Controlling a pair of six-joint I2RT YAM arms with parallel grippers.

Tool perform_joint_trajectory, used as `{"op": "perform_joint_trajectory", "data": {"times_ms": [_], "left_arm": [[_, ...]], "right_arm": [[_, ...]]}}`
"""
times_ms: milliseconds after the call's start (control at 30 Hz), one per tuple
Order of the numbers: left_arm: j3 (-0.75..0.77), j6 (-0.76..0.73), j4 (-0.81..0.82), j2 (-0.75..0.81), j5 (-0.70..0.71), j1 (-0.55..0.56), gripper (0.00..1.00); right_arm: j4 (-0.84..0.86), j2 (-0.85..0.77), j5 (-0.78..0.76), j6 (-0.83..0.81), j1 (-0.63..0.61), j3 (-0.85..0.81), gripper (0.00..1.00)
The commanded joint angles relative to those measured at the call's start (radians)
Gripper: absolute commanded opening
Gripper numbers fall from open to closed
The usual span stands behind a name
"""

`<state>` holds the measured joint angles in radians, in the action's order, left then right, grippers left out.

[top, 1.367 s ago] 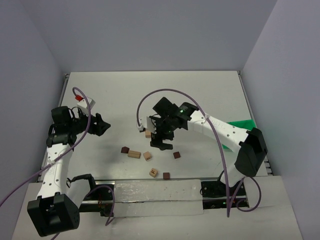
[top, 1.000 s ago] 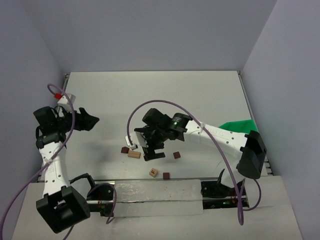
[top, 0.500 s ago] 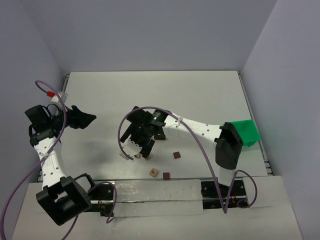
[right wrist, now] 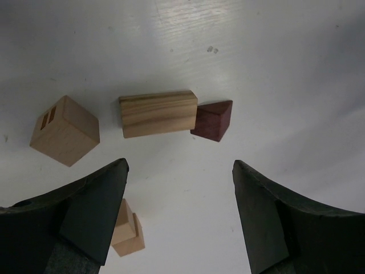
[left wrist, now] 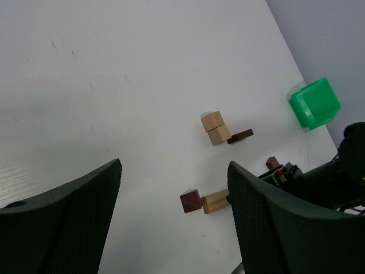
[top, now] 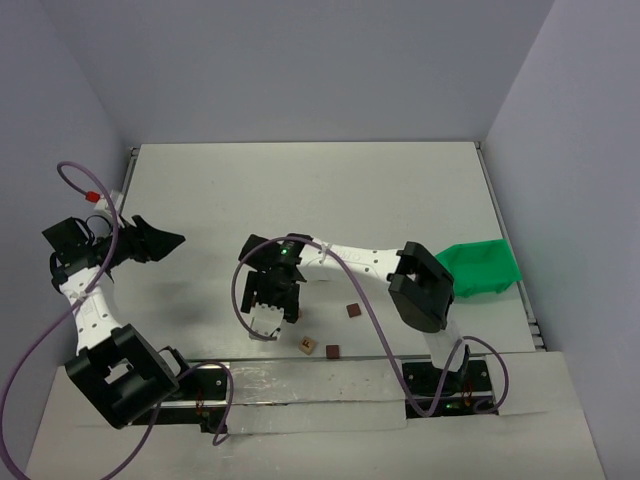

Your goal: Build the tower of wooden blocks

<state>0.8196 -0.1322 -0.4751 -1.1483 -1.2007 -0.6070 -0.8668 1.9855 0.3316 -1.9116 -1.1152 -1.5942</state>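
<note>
White surface, lilac walls. I am hovering the right fingers [right wrist: 268, 211], spread apart and empty, over a tan brick [right wrist: 158, 113] touching a dark cube [right wrist: 212, 120]. Left fingers [left wrist: 74, 211] are waiting apart, well off. So far the wood block tower [left wrist: 215, 128] is showing only as two tan cubes touching nearby. My judgement: centring on the brick alone, clear of the dark cube, matters before closing.

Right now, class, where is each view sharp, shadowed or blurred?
Right wrist: the light tan wooden brick is sharp, grain visible; the near jaws are dark and soft-edged. Left wrist: the green plastic bin is crisp. Top external: diffuse light, faint shadows.
</note>
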Motion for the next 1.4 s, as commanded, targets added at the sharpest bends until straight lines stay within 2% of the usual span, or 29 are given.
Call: {"op": "perform_joint_trajectory", "data": {"times_ms": [0, 267, 633, 833, 1067, 1367], "left_arm": [[0.027, -0.068, -0.030, 0.026, -0.058, -0.011, 0.81], [-0.002, -0.046, 0.002, 0.096, -0.036, -0.013, 0.81], [0.007, -0.080, -0.028, 0.068, -0.070, -0.045, 0.81], [0.019, -0.124, -0.076, 0.047, -0.097, -0.073, 0.81], [0.026, -0.164, -0.110, 0.033, -0.113, -0.092, 0.81], [0.030, -0.182, -0.126, 0.022, -0.122, -0.099, 0.81]], "right_arm": [[-0.061, 0.059, -0.015, -0.109, -0.009, -0.060, 0.81], [-0.187, 0.172, -0.069, -0.162, -0.017, -0.182, 0.81], [-0.296, 0.244, -0.126, -0.142, -0.034, -0.264, 0.80], [-0.346, 0.268, -0.115, -0.095, -0.041, -0.308, 0.81], [-0.372, 0.301, -0.066, -0.034, -0.041, -0.375, 0.88], [-0.381, 0.320, -0.057, 0.002, -0.045, -0.396, 0.88]]}}
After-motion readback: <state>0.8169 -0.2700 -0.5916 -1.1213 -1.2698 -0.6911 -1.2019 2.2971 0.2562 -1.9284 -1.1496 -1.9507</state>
